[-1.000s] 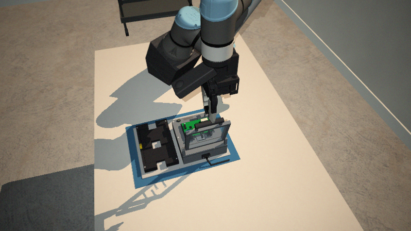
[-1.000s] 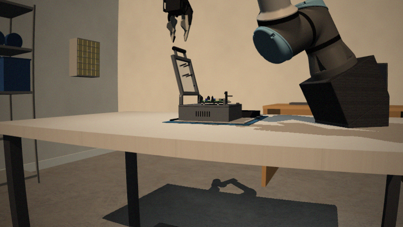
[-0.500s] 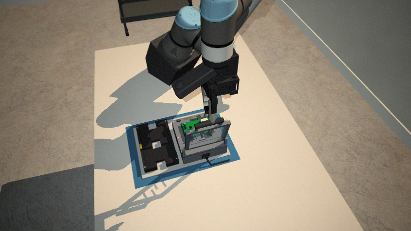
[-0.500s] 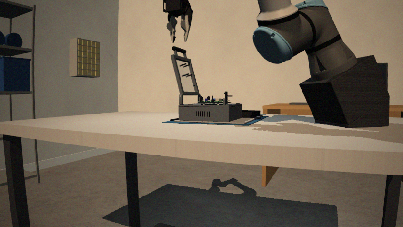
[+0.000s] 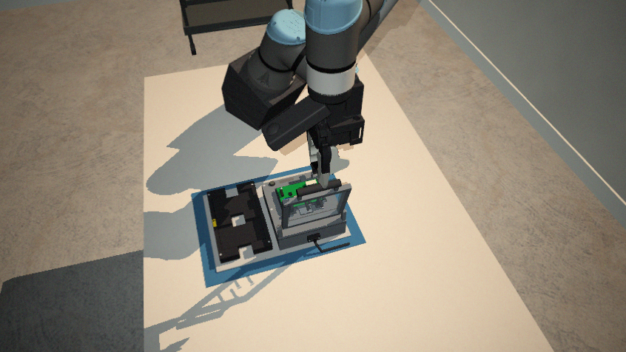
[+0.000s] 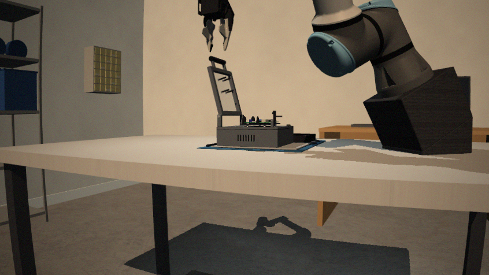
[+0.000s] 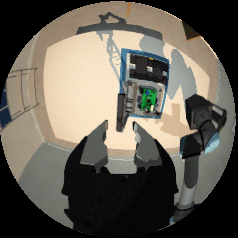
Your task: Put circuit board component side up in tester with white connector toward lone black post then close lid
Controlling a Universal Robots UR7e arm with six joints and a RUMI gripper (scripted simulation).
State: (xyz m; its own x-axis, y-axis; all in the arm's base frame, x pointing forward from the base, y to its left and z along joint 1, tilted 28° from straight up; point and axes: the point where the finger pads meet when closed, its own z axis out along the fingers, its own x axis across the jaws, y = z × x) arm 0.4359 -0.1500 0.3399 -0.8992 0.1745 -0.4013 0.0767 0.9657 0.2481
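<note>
1. The end effector (image 5: 318, 176) (image 6: 217, 51) (image 7: 120, 121) is released, fingers parted with only air between them; in the exterior view it hangs just above the lid's handle (image 5: 314, 188) (image 6: 217, 60) (image 7: 120, 112).
2. The board (image 5: 292, 191) (image 6: 263, 122) (image 7: 149, 99) lies in the tester (image 5: 306, 234) (image 6: 254, 136) (image 7: 145, 86), component side up.
3. In the top view its white connector (image 5: 311, 182) is at the far right; whether it points toward the lone post, or both pins pass through, I cannot tell.
4. The lid (image 5: 285, 214) (image 6: 214, 90) stands open, tilted left in the exterior view.
5. The tray (image 5: 236, 205) (image 6: 304, 137) (image 7: 142, 72) is beside the tester, left in the top view, on the bench (image 5: 416, 262) (image 6: 170, 167) (image 7: 75, 90).

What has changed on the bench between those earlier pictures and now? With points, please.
Nothing visibly changed. The gripper (image 5: 319, 176) (image 6: 217, 50) (image 7: 120, 121) is still above the raised lid (image 5: 285, 214) (image 6: 214, 88) (image 7: 120, 112), partly open and holding nothing. The circuit board (image 5: 291, 188) (image 6: 261, 122) (image 7: 148, 99) stayed in the tester (image 5: 293, 241) (image 6: 266, 137) (image 7: 158, 107), beside the black tray (image 5: 236, 205) (image 6: 304, 137) (image 7: 149, 70).
</note>
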